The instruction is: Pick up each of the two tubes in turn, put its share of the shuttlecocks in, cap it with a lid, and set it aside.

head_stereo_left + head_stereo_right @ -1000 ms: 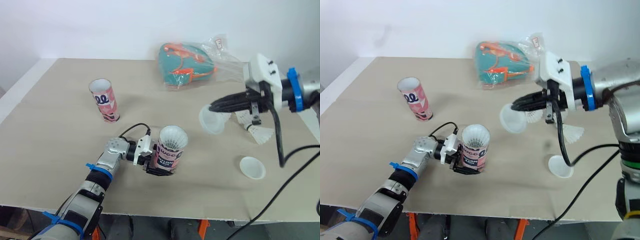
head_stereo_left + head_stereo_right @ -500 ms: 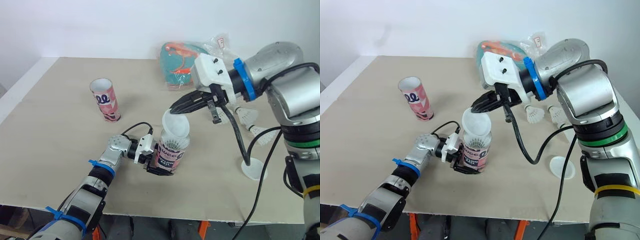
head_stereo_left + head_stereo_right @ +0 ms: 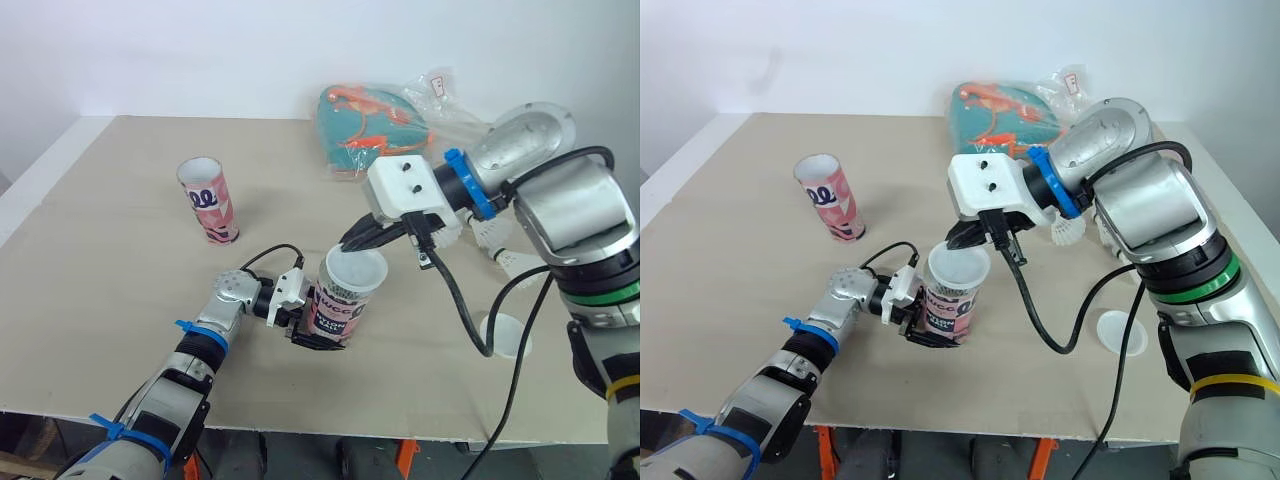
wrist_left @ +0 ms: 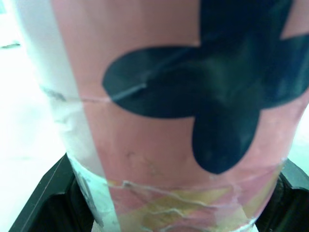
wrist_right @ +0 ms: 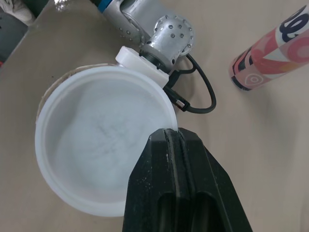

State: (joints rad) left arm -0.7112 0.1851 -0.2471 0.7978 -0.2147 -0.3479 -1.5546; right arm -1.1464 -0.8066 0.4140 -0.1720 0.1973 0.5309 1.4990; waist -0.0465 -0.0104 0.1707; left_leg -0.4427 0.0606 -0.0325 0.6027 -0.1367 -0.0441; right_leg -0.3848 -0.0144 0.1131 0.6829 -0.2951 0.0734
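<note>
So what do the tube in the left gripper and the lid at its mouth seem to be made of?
The tube is probably cardboard under a printed pink paper wrap, slightly glossy; wrinkles and a seam show on it. The lid is likely thin plastic, milky and translucent, with a moulded rim.

Lid (image 3: 355, 270) on tube (image 3: 336, 312) — spare tube (image 3: 210, 201) (left) behind.

Silver arms (image 3: 560, 200) (blue bands (image 3: 457, 185)), black cables (image 5: 213, 96), jaws.

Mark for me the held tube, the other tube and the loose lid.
held tube (image 3: 338, 306): left eye view, printed side
other tube (image 3: 210, 205): left eye view, pink side
loose lid (image 3: 1114, 330): right eye view, inner face
</note>
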